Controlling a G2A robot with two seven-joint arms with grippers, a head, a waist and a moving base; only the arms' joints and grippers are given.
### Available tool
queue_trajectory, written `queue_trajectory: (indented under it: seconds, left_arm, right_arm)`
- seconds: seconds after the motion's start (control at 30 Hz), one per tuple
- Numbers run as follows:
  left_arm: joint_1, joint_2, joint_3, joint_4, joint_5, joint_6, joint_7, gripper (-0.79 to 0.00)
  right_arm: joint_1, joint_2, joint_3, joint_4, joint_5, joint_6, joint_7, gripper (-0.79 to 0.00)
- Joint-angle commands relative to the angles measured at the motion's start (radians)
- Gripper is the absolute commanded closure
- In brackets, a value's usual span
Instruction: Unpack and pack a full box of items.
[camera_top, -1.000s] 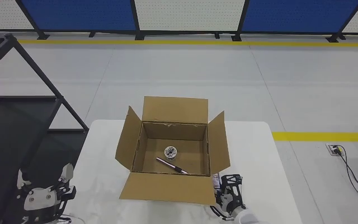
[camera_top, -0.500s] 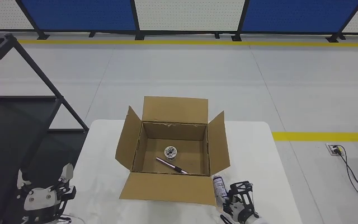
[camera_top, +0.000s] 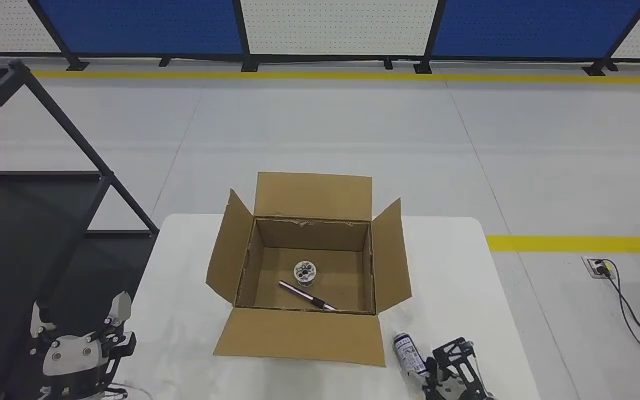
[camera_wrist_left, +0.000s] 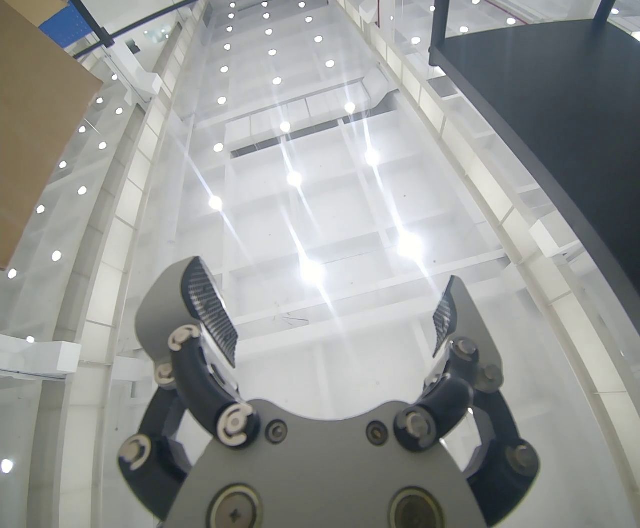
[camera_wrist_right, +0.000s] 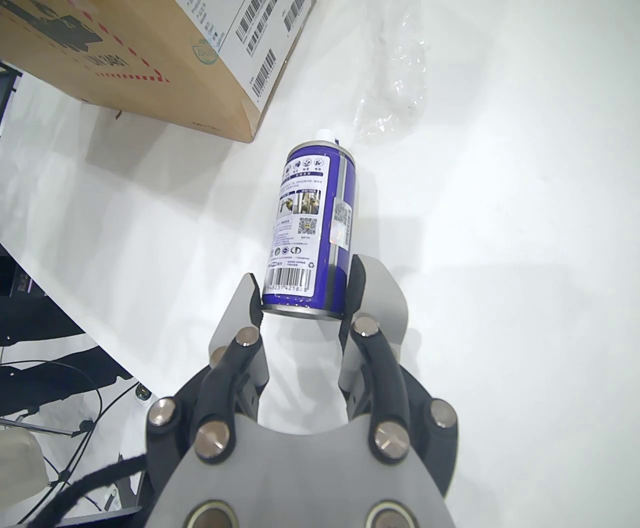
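**Unpacking: spray can out of the box, gripped at its base by my right tool**

My right tool (camera_wrist_right: 305, 295) is clenched on the bottom end of the blue spray can (camera_wrist_right: 315, 215), one finger on each side, open only as far as the can is wide. The can lies lengthwise at the lower right of the top view, near the open cardboard box's (camera_top: 300, 335) front corner. I cannot tell whether it rests on the white bench (camera_wrist_right: 500, 200) or hangs just above it. I judge the next move is to settle it, let go without rolling it, then reach for the pen (camera_top: 306, 296) and the small round item (camera_top: 304, 269) inside the box. My left tool (camera_wrist_left: 325, 305), at lower left, is spread wide and holds nothing.
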Motion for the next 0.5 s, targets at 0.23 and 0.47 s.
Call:
queue_trajectory:
  seconds: [0.23, 0.47]
  left_arm:
    - [0.000, 0.000, 0.000, 0.000, 0.000, 0.000, 0.000, -0.785]
    - [0.000, 0.000, 0.000, 0.000, 0.000, 0.000, 0.000, -0.785]
  right_arm:
    - [0.026, 0.012, -0.033, -0.018, -0.025, 0.018, 0.032, -0.785]
    - [0.074, 0.018, -0.091, 0.007, -0.062, 0.047, 0.071, -0.785]
